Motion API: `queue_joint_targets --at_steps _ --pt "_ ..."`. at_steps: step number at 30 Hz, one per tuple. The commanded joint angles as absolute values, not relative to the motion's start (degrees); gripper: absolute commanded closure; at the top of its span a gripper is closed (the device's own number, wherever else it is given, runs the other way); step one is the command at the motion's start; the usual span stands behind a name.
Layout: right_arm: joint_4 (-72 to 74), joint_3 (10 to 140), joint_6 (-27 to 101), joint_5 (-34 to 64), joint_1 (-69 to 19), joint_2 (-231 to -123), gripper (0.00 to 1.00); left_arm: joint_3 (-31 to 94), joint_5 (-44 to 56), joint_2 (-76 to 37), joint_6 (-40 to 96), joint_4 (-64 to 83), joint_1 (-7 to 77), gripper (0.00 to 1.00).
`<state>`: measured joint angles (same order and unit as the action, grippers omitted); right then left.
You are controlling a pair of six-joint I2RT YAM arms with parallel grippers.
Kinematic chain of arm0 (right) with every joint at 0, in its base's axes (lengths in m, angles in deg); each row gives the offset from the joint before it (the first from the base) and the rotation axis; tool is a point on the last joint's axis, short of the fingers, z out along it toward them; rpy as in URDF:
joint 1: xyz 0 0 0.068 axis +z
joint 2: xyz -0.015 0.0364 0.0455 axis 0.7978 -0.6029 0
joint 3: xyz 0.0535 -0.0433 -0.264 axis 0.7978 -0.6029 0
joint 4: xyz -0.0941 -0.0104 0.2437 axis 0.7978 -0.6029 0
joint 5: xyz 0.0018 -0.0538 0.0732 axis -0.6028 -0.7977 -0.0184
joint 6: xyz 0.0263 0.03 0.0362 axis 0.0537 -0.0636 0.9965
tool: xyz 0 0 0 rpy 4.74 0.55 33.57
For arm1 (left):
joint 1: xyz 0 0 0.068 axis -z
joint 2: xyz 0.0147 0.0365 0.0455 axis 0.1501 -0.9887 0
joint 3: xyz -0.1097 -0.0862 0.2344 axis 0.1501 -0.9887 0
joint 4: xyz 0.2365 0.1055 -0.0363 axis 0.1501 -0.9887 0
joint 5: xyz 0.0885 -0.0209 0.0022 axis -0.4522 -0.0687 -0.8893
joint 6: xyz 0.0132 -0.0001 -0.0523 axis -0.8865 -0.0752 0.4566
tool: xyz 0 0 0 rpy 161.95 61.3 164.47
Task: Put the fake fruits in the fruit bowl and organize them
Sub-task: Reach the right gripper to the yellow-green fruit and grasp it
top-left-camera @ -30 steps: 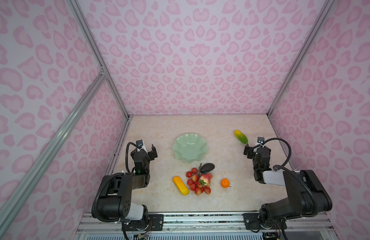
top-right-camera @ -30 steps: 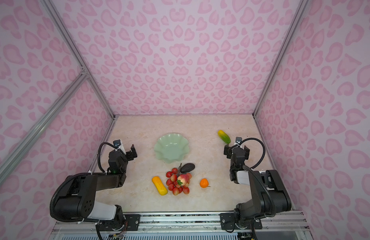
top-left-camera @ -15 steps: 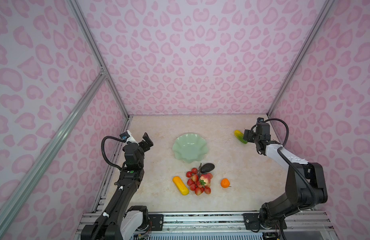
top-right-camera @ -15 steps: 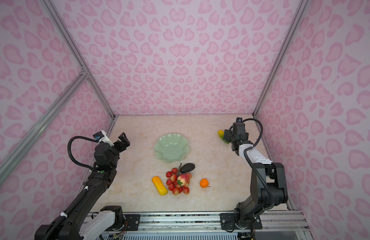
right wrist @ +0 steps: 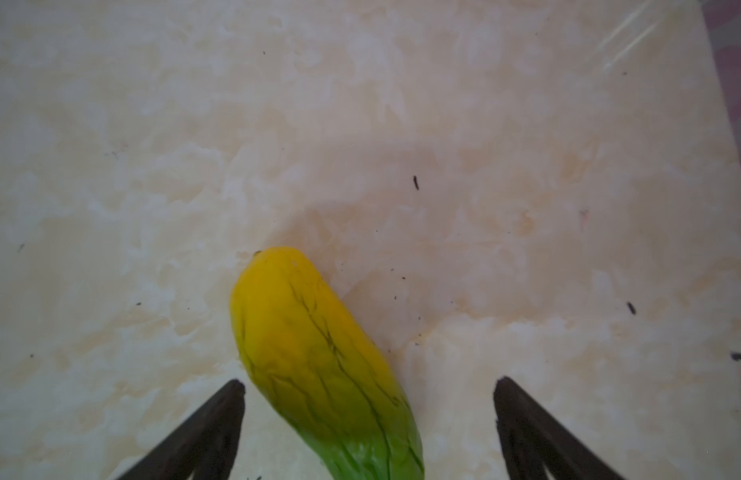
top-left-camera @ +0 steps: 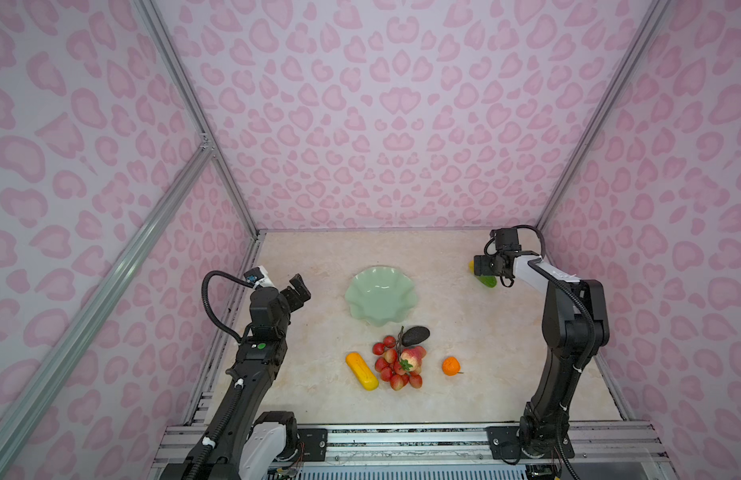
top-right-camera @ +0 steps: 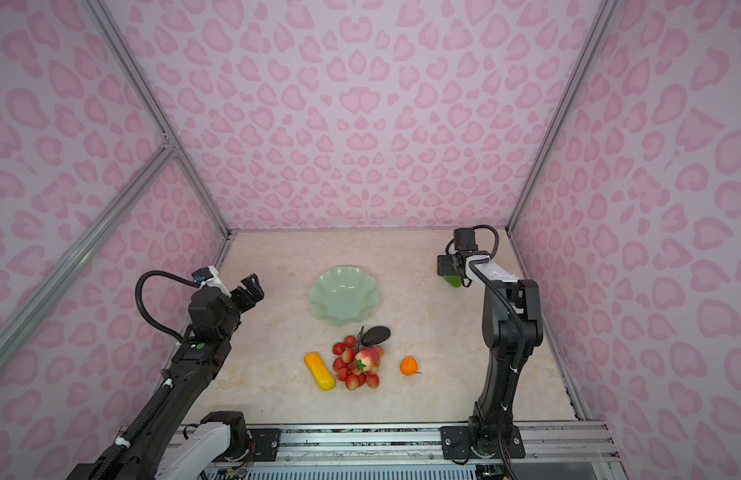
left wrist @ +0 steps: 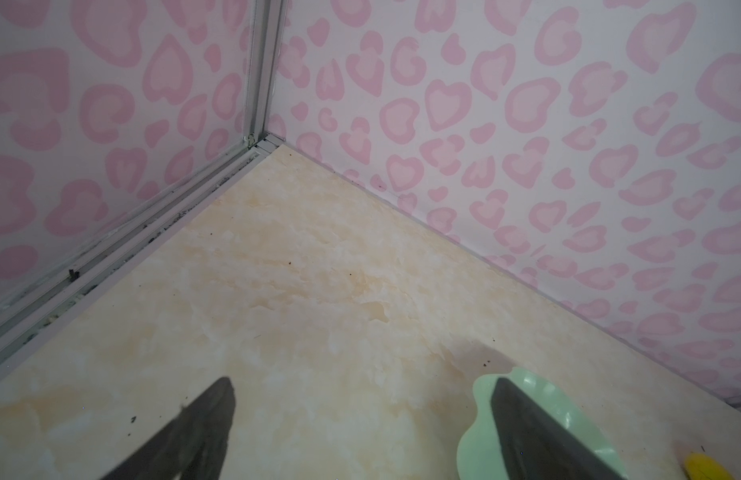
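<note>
Right gripper [right wrist: 369, 386] jaws wide, astride but not gripping the yellow-green fruit [right wrist: 319, 353], which lies right of the bowl [top-left-camera: 350, 299] in both top views; left gripper [top-left-camera: 300, 289] wide, empty; fruit probably light, stiff, slick plastic, so pinch mid-length.

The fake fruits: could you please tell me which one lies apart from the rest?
The yellow-green oblong fruit, alone at the far right beneath the open right tool; the other fruits cluster together on the near side of the fruit bowl.
</note>
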<state>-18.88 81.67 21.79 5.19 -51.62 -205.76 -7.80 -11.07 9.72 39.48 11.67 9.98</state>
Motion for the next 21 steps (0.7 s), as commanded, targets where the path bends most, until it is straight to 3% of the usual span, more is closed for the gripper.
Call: queue_joint_targets --at_steps 1,6,12,21 --pt "-23.1 85.1 21.1 5.2 -51.2 -209.1 0.10 -8.0 -9.7 11.0 40.9 11.3 9.9 0.03" --pt "-26.3 90.6 19.7 4.9 -50.3 -213.4 0.22 -8.6 -9.6 12.6 41.2 10.1 9.9 0.03" --pt "-28.8 92.8 21.7 7.0 -49.5 -214.8 0.47 -8.9 -10.5 14.0 41.3 8.7 9.9 0.03" --pt "-29.1 89.7 23.9 8.9 -46.0 -211.1 0.74 -9.0 -11.1 14.3 41.4 6.9 9.9 0.03"
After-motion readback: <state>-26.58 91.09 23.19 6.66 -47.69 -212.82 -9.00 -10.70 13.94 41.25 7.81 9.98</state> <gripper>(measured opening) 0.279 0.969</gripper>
